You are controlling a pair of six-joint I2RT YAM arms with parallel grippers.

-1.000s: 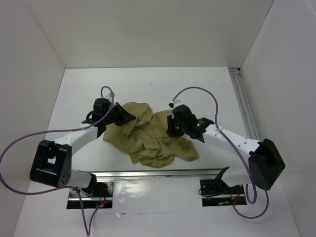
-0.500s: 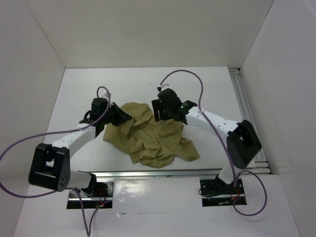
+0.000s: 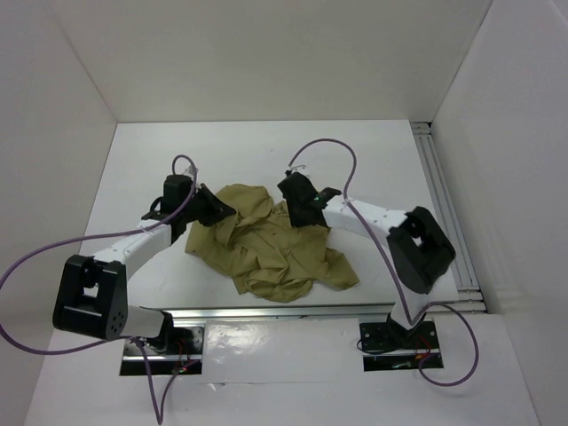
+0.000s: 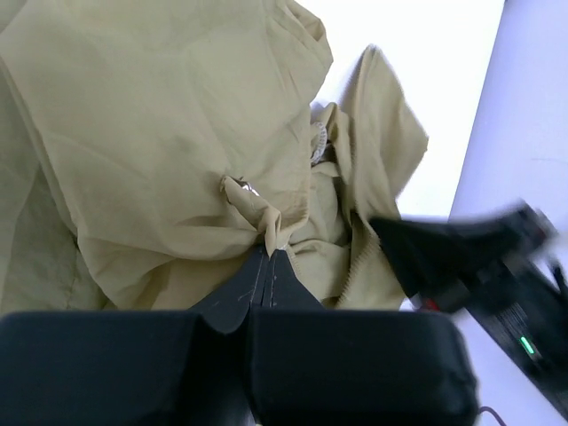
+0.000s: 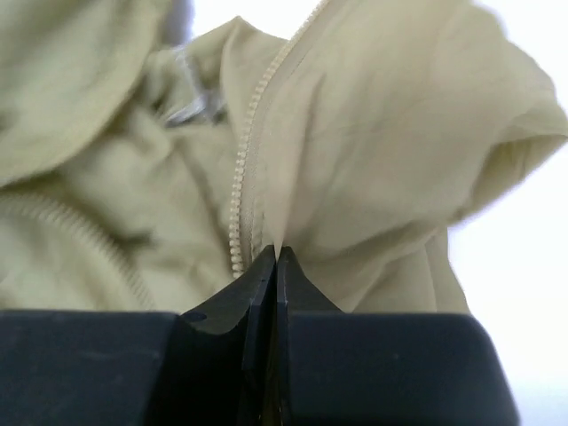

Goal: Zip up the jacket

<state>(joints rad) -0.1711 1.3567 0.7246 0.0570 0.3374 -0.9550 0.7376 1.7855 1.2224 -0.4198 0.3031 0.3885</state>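
Observation:
The olive-tan jacket [image 3: 275,244] lies crumpled in the middle of the white table. My left gripper [image 3: 217,209] is at its upper left edge, shut on a pinched fold of the jacket cloth [image 4: 266,217]. My right gripper [image 3: 297,213] is at the jacket's upper right edge, shut on the cloth [image 5: 373,160] just beside a pale zipper tooth line [image 5: 240,213]. A metal zipper pull [image 5: 186,108] shows blurred at the upper left of the right wrist view. The right arm [image 4: 479,257] shows dark and blurred in the left wrist view.
White walls stand at the back and both sides of the table [image 3: 266,146]. A metal rail [image 3: 439,191] runs along the right edge. Purple cables [image 3: 324,146] loop above both arms. The mounting rail [image 3: 284,312] lies along the near edge.
My right gripper has moved a short way at the jacket's upper right edge and come lower, and its wrist has turned. The left arm has hardly moved.

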